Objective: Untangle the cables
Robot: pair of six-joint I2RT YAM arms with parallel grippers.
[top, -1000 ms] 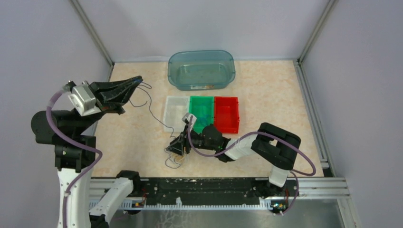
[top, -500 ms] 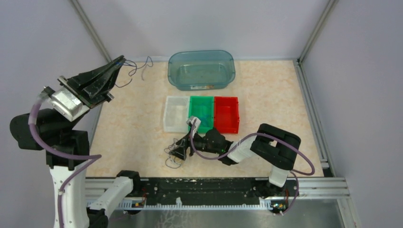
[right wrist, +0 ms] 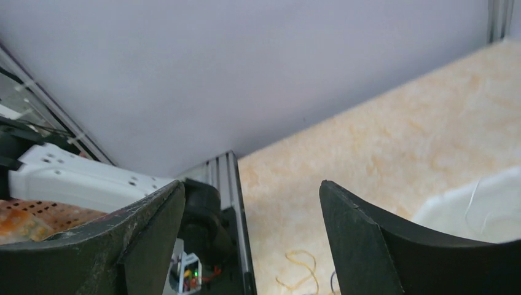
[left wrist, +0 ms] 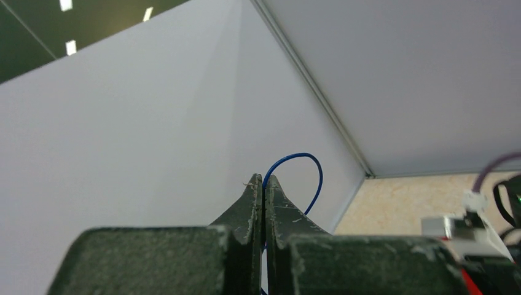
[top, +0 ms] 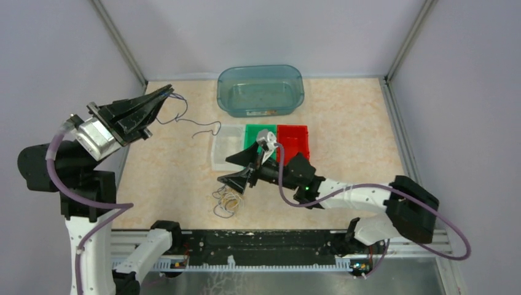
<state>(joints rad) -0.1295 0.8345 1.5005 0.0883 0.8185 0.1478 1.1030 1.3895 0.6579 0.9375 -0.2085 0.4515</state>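
At the far left, we see the left gripper (top: 168,92) raised above the table (top: 344,110), its fingers clenched on a thin blue cable (left wrist: 293,155). In the left wrist view the jaws meet with the cable pinched between the tips, and a blue loop arcs up and over to the right of them. From above, the rest of this cable trails rightward from the tips in loose curls toward the white bin (top: 226,147). We cannot tell from this angle whether its free end touches the table or hangs just over it.

Nearer to us and further right, the remaining cables (top: 226,201) lie in a small tangle on the table, yellow-orange loops mixed with darker strands, well apart from the held one. Just beyond them hangs the right gripper (top: 224,170), its jaws spread wide and empty. Its wrist view shows bare table between the fingers and a yellow-orange loop low in the gap.

Right of the white bin stand a green bin (top: 261,141) and a red bin (top: 293,147), touching side by side. A teal tub (top: 260,89) sits at the far edge.
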